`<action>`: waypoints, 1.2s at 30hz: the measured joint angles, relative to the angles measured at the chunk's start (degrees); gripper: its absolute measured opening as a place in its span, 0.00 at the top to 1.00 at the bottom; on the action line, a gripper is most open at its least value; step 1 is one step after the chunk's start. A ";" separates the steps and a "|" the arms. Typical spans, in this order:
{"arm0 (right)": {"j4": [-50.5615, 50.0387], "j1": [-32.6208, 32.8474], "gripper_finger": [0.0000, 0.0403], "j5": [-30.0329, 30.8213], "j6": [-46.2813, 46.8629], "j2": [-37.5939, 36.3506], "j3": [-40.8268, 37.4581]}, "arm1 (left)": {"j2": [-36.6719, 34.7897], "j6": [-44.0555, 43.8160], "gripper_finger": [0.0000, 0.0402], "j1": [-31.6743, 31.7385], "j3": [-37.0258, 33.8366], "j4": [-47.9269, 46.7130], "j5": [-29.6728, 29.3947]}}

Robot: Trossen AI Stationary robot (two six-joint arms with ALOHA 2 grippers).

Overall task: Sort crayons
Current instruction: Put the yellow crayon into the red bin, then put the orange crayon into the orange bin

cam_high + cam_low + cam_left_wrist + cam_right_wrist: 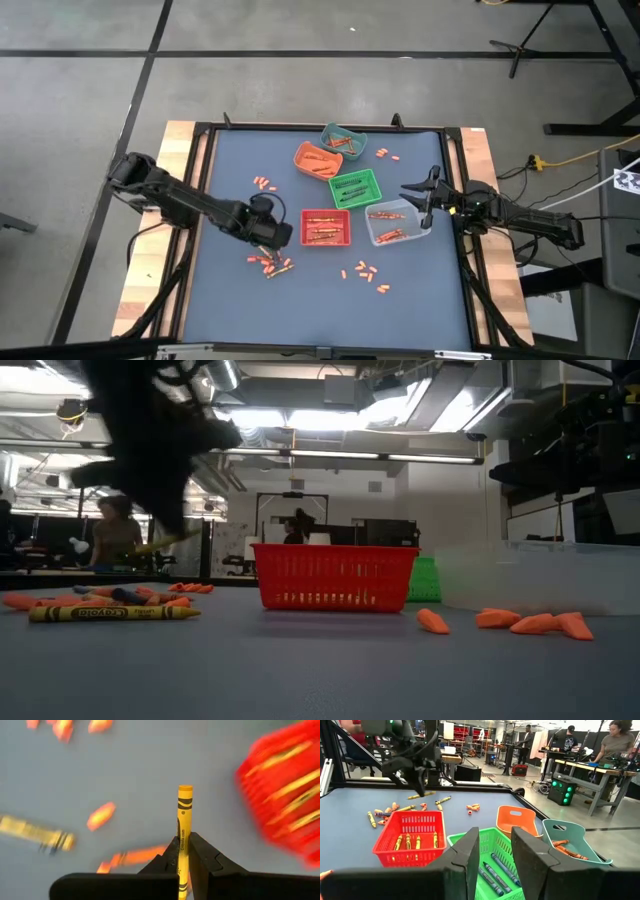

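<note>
Orange-red crayon stubs lie in loose groups on the blue table [240,300]: one group [265,183] far of my left gripper, one [268,262] near it, one [365,272] toward the front. A whole yellow crayon [112,613] lies flat among them. My left gripper [270,235] hangs just left of the red bin [326,228], shut on another yellow crayon [184,815]. My right gripper [420,197] waits open at the table's right edge by the clear bin [398,222], with nothing between its fingers. My left gripper pinches the yellow crayon's paper-wrapped shaft [183,845] between its two fingers. One end [185,790] sticks out free past the fingertips. The fingers slant down from the table's left. The crayon [421,795] hangs about level, clear of the table.
Red, green [355,187], orange [317,158], teal [343,140] and clear bins stand clustered mid-table, each holding crayons. More stubs [385,153] lie at the far right. Wooden boards [180,160] flank the table. People [615,740] work at benches in the room beyond.
</note>
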 joint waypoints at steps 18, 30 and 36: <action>0.01 0.00 0.72 0.00 0.00 0.00 0.00 | -0.01 49.51 0.99 4.15 0.34 39.79 -7.62; 0.01 0.00 0.72 0.00 0.00 0.00 0.00 | -0.01 53.36 0.84 4.19 0.34 39.79 -7.70; 0.01 0.00 0.72 0.00 0.00 0.00 0.00 | -0.01 53.38 0.80 4.19 0.34 39.79 -7.97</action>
